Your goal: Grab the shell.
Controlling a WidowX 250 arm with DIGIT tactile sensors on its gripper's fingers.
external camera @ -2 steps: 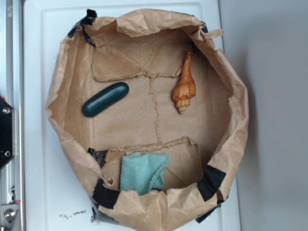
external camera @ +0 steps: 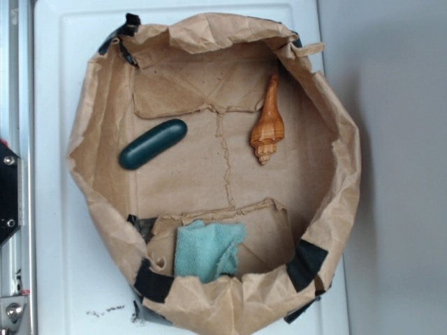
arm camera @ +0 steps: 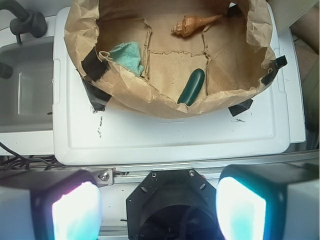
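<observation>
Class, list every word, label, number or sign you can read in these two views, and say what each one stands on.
No text can be read in either view.
Small dark marks on the white lid by the paper bag: too small and blurred to read.
The shell, the green capsule and the cloth carry no writing.

Shell [external camera: 267,124] upper right in brown paper bin [external camera: 342,202], green capsule [external camera: 152,144] left, teal cloth [external camera: 207,249] bottom centre

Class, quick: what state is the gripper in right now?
Gripper: open, holding nothing, well short of the shell.
</observation>
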